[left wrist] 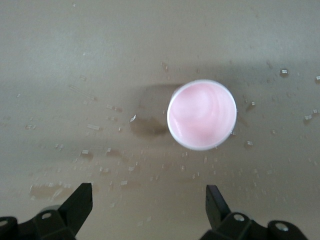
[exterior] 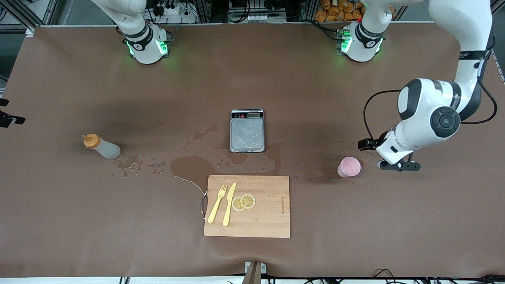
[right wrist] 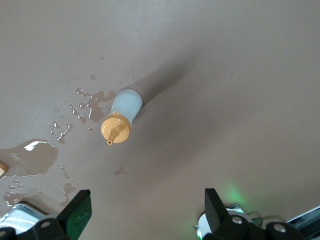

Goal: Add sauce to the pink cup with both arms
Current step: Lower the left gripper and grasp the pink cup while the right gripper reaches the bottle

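Both arms look to be at the approach step, nothing grasped yet. The left hand point(left wrist: 148, 210) hangs with fingers spread just beside the pink cup point(exterior: 349, 167), which stands on the bench point(exterior: 355, 236) at the right of the front frame. The right hand point(right wrist: 145, 212), fingers also spread, is over the sauce point(exterior: 101, 146), standing at the frame's left, orange cap uppermost; that hand's fingers show at the left edge of the front frame. Next, each hand likely must descend, straddle its item and close squarely, before cup and bottle are brought together.

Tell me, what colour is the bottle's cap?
Orange, on the bottle's cap; the right wrist view shows it best.
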Robot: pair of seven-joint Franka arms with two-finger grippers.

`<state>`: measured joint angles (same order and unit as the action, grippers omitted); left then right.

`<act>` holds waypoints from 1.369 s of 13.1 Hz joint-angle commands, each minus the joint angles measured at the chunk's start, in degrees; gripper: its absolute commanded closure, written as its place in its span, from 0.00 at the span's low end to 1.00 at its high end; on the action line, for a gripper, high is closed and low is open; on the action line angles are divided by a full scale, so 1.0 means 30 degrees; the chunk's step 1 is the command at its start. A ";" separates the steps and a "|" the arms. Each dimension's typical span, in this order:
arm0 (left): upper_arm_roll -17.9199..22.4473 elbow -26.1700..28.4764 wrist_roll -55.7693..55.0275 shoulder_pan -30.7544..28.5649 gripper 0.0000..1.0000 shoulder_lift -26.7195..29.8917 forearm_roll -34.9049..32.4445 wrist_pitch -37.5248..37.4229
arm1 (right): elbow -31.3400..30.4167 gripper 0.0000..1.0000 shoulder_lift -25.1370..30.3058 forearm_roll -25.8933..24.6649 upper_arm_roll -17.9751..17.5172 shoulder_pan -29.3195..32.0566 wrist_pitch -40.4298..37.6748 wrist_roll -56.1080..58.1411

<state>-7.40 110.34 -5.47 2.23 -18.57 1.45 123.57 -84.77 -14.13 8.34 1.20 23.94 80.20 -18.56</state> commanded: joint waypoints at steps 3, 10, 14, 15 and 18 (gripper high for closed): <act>-0.0023 -0.0595 -0.0138 -0.0040 0.00 -0.1778 0.0394 0.2518 | 0.0279 0.00 -0.1849 0.1496 -0.0341 0.1835 -0.0220 -0.0377; -0.0023 -0.2034 -0.0226 0.0195 0.00 -0.4240 0.0189 0.2580 | 0.0308 0.00 -0.4483 0.4534 -0.0341 0.3560 -0.0250 -0.1833; 0.0065 -0.2121 -0.0753 0.0693 1.00 -0.4681 0.0044 0.2960 | 0.0308 0.00 -0.6126 0.6827 -0.0341 0.4618 -0.0220 -0.3453; 0.0036 -0.2209 -0.0812 0.0722 1.00 -0.4681 -0.0015 0.2961 | 0.0308 0.00 -0.6419 0.6828 -0.0341 0.4619 -0.0191 -0.3453; 0.0035 -0.2239 -0.0842 0.0693 1.00 -0.4565 -0.0016 0.2961 | 0.0308 0.00 -0.7123 0.6973 -0.0341 0.4706 -0.0161 -0.4564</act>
<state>-7.50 104.45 -6.97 4.07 -32.26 1.45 132.44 -84.97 -34.19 27.94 1.12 37.03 80.25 -29.09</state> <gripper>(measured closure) 0.767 0.000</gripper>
